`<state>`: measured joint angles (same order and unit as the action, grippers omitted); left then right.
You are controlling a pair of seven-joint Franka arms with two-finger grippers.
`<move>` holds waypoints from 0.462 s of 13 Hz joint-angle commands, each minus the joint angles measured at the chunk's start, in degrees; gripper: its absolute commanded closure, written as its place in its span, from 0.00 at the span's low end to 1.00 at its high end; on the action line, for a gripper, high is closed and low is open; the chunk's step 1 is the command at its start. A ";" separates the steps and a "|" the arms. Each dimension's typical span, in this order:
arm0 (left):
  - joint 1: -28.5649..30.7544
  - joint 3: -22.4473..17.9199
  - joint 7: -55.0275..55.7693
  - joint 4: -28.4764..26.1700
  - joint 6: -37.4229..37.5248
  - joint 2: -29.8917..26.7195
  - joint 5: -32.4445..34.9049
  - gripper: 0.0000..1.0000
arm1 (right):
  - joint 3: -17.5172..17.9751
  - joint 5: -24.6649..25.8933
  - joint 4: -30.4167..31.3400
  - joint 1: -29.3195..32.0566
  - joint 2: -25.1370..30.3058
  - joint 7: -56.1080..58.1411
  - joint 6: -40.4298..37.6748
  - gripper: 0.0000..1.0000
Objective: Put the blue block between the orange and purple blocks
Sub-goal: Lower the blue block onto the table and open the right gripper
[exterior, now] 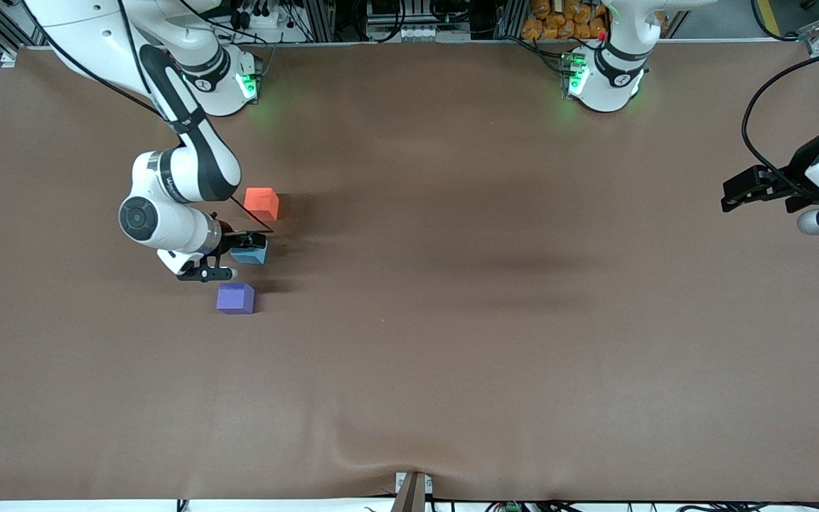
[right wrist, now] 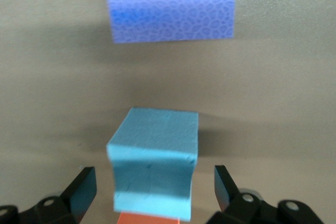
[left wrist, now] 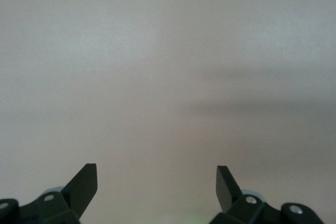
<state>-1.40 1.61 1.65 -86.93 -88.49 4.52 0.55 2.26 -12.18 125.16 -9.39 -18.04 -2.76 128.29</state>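
Blue block sits between the right end effector's spread fingers.

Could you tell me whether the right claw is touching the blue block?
Apart: the right wrist view shows bare table between each finger and the blue block.

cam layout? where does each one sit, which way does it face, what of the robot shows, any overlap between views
Front: high, across the table, facing both bases; shows both arms, the orange block and purple block.
Left wrist: on the left arm, facing bare table; open left gripper shows.
Right wrist: on the right arm, facing the blue block between the open right gripper fingers.
Shared: front and right wrist both show all three blocks.
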 commanded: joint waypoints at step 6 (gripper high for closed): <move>-0.01 -0.12 0.02 1.24 0.16 -0.13 -0.20 0.00 | 0.64 1.62 -38.27 6.30 2.93 2.23 -35.53 0.00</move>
<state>-1.39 1.61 1.65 -86.59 -88.51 4.52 0.55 2.11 -11.89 96.49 -5.65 -13.44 -1.92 98.03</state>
